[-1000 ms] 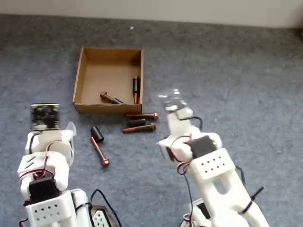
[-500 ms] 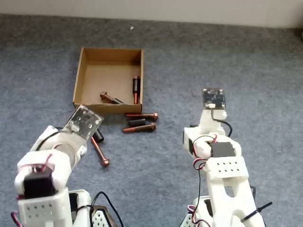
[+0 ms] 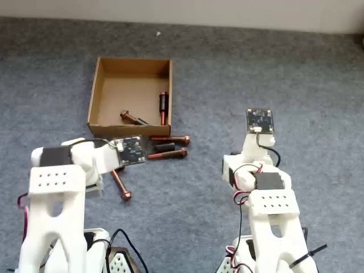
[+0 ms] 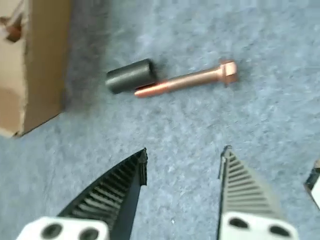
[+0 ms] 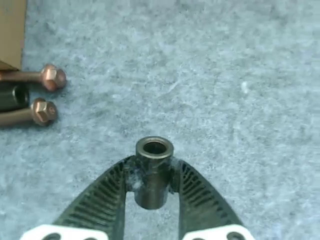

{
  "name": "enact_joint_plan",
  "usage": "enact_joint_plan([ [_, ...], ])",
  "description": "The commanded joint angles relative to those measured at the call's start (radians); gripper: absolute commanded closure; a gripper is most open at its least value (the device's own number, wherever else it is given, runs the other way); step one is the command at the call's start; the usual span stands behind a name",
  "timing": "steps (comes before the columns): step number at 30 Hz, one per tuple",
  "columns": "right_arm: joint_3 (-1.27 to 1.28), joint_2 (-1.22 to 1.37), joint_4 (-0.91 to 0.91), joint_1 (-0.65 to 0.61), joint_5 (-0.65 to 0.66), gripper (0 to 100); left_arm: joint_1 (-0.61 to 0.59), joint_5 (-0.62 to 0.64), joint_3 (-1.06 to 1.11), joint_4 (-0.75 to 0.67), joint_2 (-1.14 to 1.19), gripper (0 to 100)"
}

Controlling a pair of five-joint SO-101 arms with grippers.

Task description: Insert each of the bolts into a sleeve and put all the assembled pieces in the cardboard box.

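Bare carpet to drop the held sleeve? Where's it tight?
Free: carpet right of the cardboard box, out past the held sleeve; the box's far floor too. Crowded: along the box's near wall, two bolts with a sleeve between, plus the loose bolt and loose sleeve before the left gripper.

My bench shows mottled blue-grey, flecked like carpet. The cardboard box is plain tan. I read the loose bolt as shiny copper and the loose sleeve as matt black. The left arm and right arm are white, with red and black wires. Left gripper and right gripper have black ribbed fingers on white bases; the held sleeve is dark grey-black.
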Motion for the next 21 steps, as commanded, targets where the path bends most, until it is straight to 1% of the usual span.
enact_joint_plan([
  [1,-0.01,-0.021,-0.035,0.036,-0.003,99.4,0.108,-0.181,-0.042,-0.061,0.09,74],
  [5,-0.008,-0.019,-0.051,0.059,-0.002,99.4,0.176,-0.181,-0.044,-0.13,0.205,74],
  [10,-0.008,-0.019,-0.051,0.067,-0.002,99.4,0.22,-0.181,-0.05,-0.201,0.329,74],
  [17,-0.008,-0.019,-0.051,0.067,-0.002,99.4,0.234,-0.183,-0.047,-0.322,0.452,74],
  [21,-0.008,-0.019,-0.051,0.067,-0.002,99.4,0.228,-0.245,-0.045,-0.358,0.519,74],
])
